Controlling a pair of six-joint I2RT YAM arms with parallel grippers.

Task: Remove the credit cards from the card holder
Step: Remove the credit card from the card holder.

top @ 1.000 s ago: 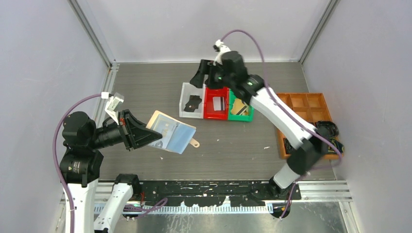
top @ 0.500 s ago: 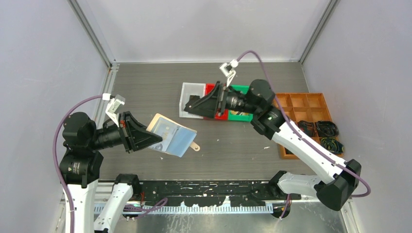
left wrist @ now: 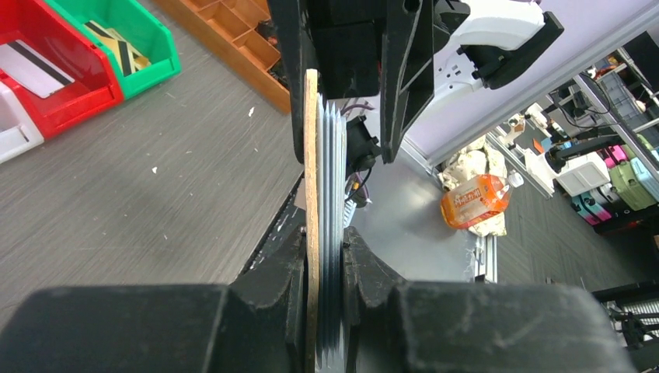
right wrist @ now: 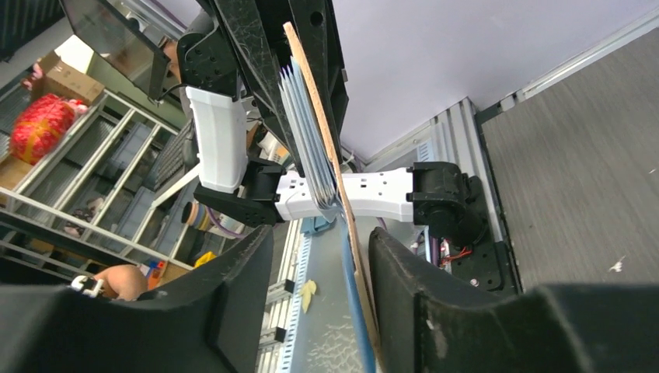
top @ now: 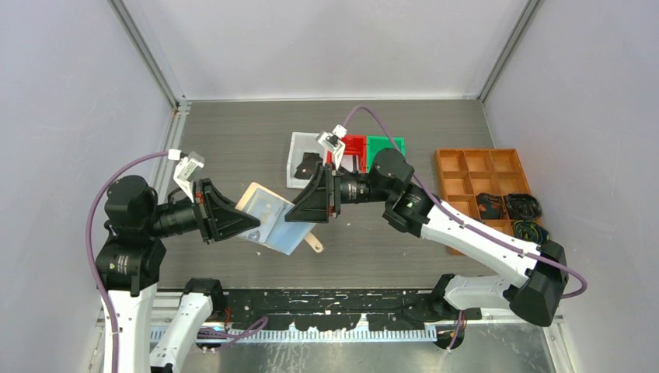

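Note:
The beige-tan card holder [top: 273, 216] with shiny clear sleeves is held above the table, edge-on in the left wrist view [left wrist: 322, 179]. My left gripper [top: 250, 225] is shut on its left end [left wrist: 325, 249]. My right gripper [top: 301, 211] is open, its jaws on either side of the holder's free right edge [right wrist: 319, 155], not closed on it [right wrist: 320, 252]. A black card [top: 308, 165] lies in the white bin. A white-grey striped card [left wrist: 31, 66] lies in the red bin and a gold card [left wrist: 116, 47] in the green bin.
The white bin [top: 298, 144], red bin [top: 354, 144] and green bin [top: 386, 144] stand in a row at mid-back, just behind my right arm. An orange compartment tray [top: 474, 165] with dark cables sits at the right. The holder's snap tab [top: 314, 244] sticks out from its front right edge.
My right arm has swung from the bins at the back, forward and left to the holder, and its open jaws now straddle the holder's edge. My left gripper has held the holder nearly still.

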